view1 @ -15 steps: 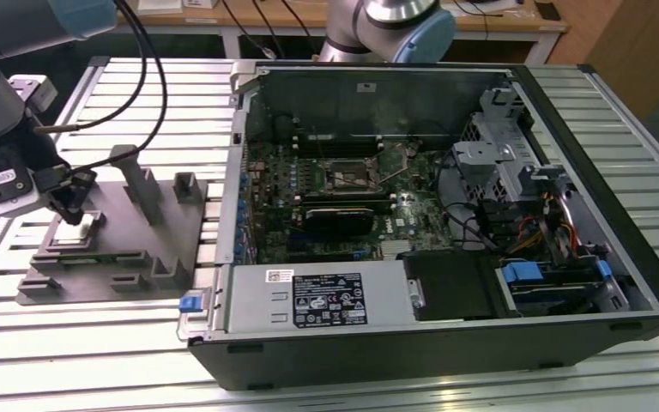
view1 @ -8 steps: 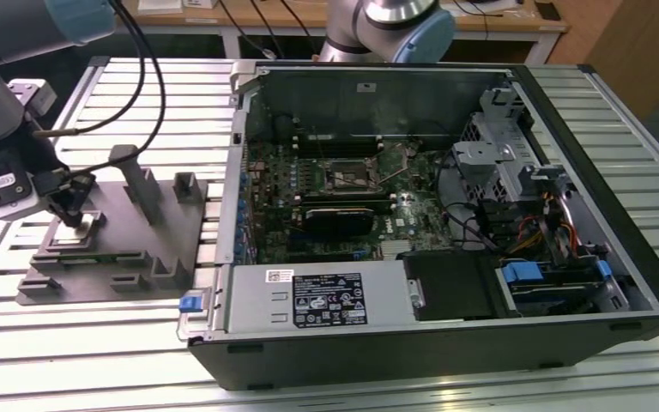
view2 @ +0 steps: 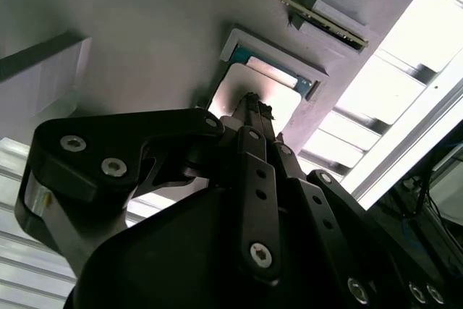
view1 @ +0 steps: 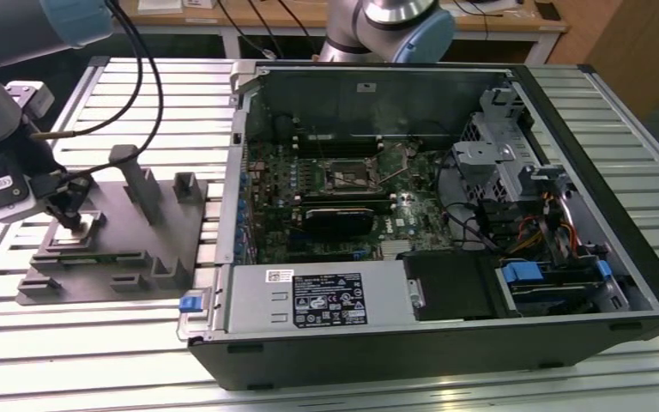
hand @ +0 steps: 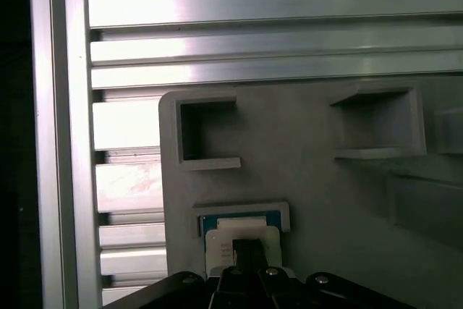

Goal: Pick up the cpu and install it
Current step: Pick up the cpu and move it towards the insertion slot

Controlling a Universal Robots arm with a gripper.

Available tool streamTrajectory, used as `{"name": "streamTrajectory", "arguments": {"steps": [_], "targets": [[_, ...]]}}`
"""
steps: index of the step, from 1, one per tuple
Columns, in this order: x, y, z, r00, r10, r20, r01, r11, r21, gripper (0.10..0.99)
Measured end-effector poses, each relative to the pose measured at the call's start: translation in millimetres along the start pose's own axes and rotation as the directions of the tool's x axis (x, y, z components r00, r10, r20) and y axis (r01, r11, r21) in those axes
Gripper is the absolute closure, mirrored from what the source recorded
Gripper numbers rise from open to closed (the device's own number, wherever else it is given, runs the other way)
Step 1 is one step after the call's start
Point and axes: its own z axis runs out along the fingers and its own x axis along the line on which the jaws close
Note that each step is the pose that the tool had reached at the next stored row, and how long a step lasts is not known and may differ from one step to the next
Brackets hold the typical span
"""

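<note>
The cpu (view2: 283, 101) is a small square chip with a pale silver top, lying flat in a shallow framed recess of the grey tray (view1: 135, 225) at the exterior view's left. My gripper (view1: 75, 220) stands straight above it, shut to a narrow black tip. In both wrist views that tip (view2: 250, 99) rests on or just over the middle of the cpu (hand: 217, 240); I cannot tell whether they touch. The dark square socket (view1: 350, 174) sits on the motherboard inside the open computer case (view1: 444, 335).
Upright grey blocks (view1: 135, 176) rise from the tray close to the gripper. The case wall (view1: 233, 172) stands between tray and motherboard. A second arm's blue-capped joint (view1: 415, 30) hangs behind the case. The table (view1: 147, 94) is ribbed aluminium.
</note>
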Motion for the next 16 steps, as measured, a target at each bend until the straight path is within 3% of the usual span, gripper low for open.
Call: {"name": "streamTrajectory", "arguments": {"steps": [13, 14, 16], "targets": [[-0.2, -3.2, 0.0, 1.0, 0.0, 0.0, 0.0, 1.0, 0.0, 0.98], [-0.2, -3.4, 0.0, 1.0, 0.0, 0.0, 0.0, 1.0, 0.0, 0.855], [-0.2, -3.4, 0.0, 1.0, 0.0, 0.0, 0.0, 1.0, 0.0, 0.737]]}}
